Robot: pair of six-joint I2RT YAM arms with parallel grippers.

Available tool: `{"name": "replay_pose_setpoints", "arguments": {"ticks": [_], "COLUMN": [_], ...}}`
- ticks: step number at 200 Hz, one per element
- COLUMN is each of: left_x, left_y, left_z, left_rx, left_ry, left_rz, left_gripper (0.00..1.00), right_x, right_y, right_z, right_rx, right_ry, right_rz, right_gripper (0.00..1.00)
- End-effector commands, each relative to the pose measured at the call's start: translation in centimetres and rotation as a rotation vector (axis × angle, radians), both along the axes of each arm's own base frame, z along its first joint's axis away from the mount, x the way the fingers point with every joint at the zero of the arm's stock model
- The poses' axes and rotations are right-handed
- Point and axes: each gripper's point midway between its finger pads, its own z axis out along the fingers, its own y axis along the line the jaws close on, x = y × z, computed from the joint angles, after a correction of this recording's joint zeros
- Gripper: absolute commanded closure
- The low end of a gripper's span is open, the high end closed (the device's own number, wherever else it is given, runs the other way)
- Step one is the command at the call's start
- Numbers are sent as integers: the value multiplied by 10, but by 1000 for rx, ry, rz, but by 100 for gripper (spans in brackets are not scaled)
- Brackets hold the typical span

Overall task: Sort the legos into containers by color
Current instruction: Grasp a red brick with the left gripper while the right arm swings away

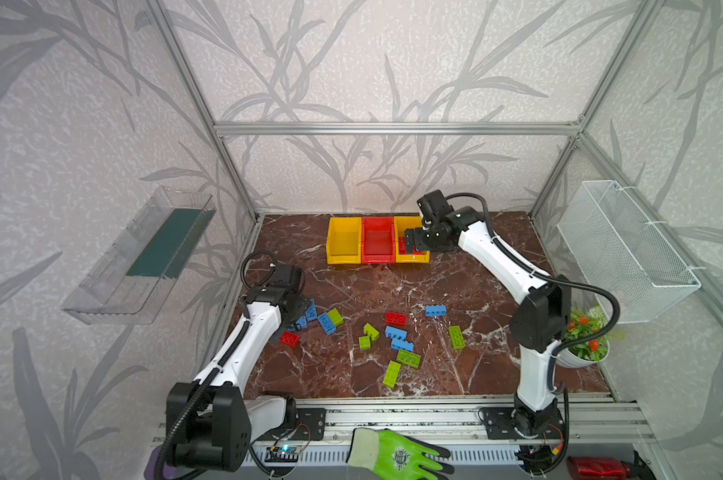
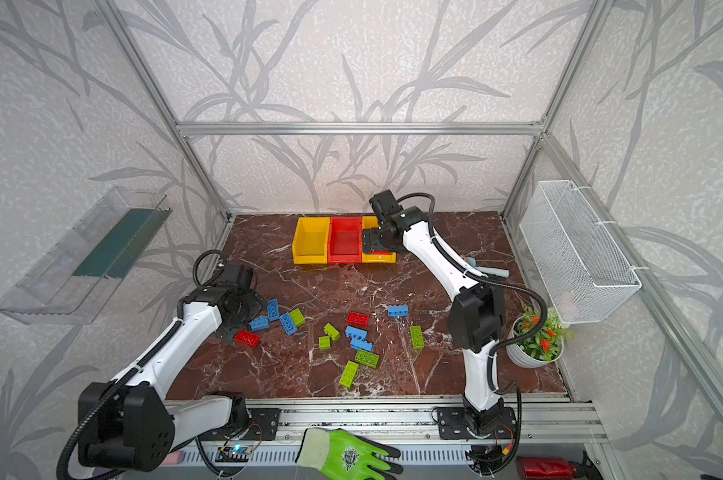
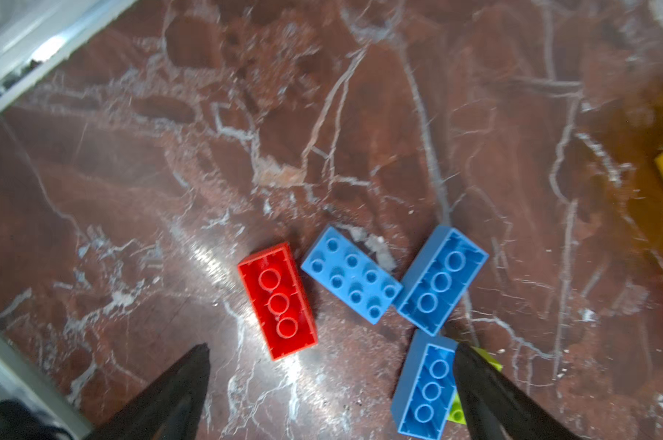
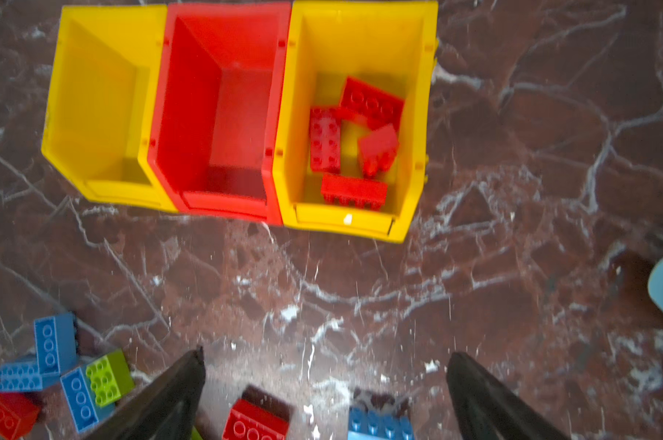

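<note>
**Containers.** The containers [image 1: 377, 243] are three joined bins in a row at the far centre of the worktop [image 1: 455, 282]: left yellow bin [image 4: 93, 76], red bin [image 4: 223, 57], right yellow bin [image 4: 360, 38]. Four red legos [image 4: 324, 139] lie in the right yellow bin.

**Right arm** [image 1: 497, 257]. The right jaws are spread and grip nothing. In both top views they hang over the right yellow bin.

**Left arm** [image 1: 256, 328]. The left jaws are spread and grip nothing. They hang low over the near-left cluster: a red brick [image 3: 277, 301], three blue bricks [image 3: 351, 280] and a lime brick [image 3: 457, 413] partly hidden by one finger [image 3: 486, 392].

**Loose legos.** The other bricks lie scattered across the near centre: red [image 1: 395, 318], blue [image 1: 435, 310] and lime [image 1: 456, 336].
</note>
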Motion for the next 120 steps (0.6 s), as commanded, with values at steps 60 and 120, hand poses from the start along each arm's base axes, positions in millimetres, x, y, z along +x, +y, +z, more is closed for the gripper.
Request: {"name": "replay_pose_setpoints", "arguments": {"ticks": [60, 120], "left_x": [-61, -65], "left_y": [-1, -2], "left_z": [-29, -37], "left_rx": [-84, -92], "left_ry": [102, 98], "left_rz": [269, 280], "left_gripper": [5, 12], "right_x": [-69, -100], "right_y": [-34, -35], "right_z": [-2, -5], "right_rx": [95, 129], "right_ry": [-39, 0], "right_rz": [-58, 33], "right_gripper": [1, 1]}}
